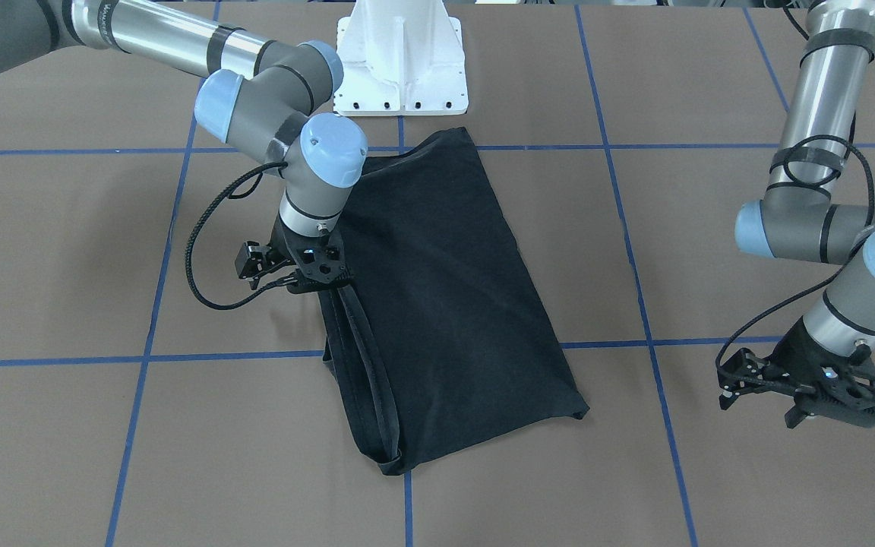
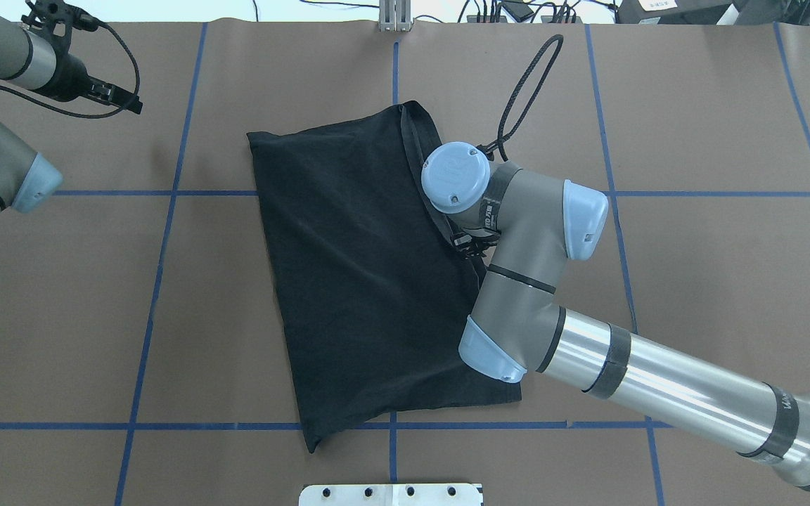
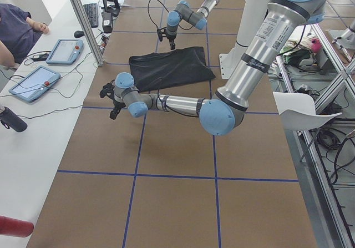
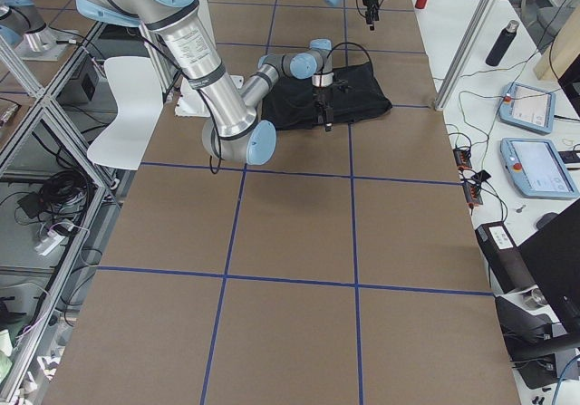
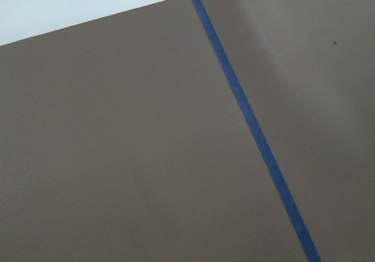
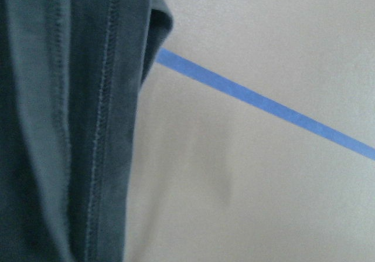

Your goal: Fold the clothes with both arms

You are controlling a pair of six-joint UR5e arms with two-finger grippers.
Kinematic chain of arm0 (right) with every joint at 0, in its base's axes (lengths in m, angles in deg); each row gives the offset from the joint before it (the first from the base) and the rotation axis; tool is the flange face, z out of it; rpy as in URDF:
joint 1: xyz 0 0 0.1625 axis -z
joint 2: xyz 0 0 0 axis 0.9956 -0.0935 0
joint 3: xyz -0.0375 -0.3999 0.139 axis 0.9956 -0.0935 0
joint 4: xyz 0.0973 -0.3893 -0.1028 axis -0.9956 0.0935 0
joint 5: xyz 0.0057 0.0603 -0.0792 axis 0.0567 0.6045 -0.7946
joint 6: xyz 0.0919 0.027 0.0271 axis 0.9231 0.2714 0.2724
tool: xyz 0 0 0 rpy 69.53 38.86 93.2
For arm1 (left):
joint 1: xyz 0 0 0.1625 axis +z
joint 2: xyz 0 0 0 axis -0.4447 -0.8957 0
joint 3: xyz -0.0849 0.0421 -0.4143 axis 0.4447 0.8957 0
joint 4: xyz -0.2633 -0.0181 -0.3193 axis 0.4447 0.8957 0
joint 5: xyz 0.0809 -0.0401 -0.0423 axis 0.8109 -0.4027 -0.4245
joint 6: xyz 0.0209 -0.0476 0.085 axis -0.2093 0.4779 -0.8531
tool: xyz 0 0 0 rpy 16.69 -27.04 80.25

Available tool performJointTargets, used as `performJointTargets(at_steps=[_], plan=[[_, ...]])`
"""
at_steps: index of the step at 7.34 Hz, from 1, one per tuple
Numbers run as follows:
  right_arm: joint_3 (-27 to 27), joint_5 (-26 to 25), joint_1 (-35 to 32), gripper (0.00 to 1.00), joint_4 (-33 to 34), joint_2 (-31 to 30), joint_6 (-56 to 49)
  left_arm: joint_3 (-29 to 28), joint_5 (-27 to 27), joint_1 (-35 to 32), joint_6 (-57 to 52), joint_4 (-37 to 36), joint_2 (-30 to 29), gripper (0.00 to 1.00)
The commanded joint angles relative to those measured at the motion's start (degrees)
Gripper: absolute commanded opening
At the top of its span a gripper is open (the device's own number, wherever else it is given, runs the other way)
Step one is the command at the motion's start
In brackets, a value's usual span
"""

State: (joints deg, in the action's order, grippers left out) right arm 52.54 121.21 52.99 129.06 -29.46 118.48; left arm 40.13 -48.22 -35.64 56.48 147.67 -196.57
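The black T-shirt [image 1: 445, 289] lies folded into a slanted oblong in the middle of the table [image 1: 65, 251]; the right gripper [image 1: 321, 282] sits at its hemmed long edge, and it is open, not pinching the cloth. The left gripper [image 1: 806, 414] hangs over the table well apart from the shirt; its jaws are open too.

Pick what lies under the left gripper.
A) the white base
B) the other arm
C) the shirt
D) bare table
D: the left gripper hangs over bare table, apart from the shirt, and its wrist view shows brown surface, a blue tape line and a white area at the top left.
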Motion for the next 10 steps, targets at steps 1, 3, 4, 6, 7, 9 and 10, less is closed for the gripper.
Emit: performJointTargets(at_steps=[1,3,4,6,7,9,10], plan=[[0.5,0.4,-2.0,1.00,0.0,-1.1,-0.3,0.1,0.0,0.0,0.0,0.0,-0.1,1.00],[0.6,2.8,-4.2,1.00,-1.1,0.0,0.4,3.1,-3.9,0.0,6.5,-0.4,0.0,1.00],[0.8,7.1,-5.9,1.00,-5.6,-0.5,0.4,6.7,-5.4,0.8,12.7,-0.4,0.4,1.00],[3.4,9.9,-8.0,1.00,-7.7,-2.2,0.6,20.0,-4.7,7.9,26.5,-0.4,7.6,1.00],[7.6,11.0,-8.4,1.00,-8.3,-5.7,0.6,26.6,-3.4,12.3,34.3,-0.4,10.4,1.00],[14.3,13.1,-8.7,1.00,-17.2,-14.8,2.2,36.2,5.0,23.8,47.4,-0.5,15.0,1.00],[15.8,13.8,-8.6,1.00,-20.4,-17.4,4.2,39.9,7.8,28.9,53.2,-0.5,16.9,1.00]])
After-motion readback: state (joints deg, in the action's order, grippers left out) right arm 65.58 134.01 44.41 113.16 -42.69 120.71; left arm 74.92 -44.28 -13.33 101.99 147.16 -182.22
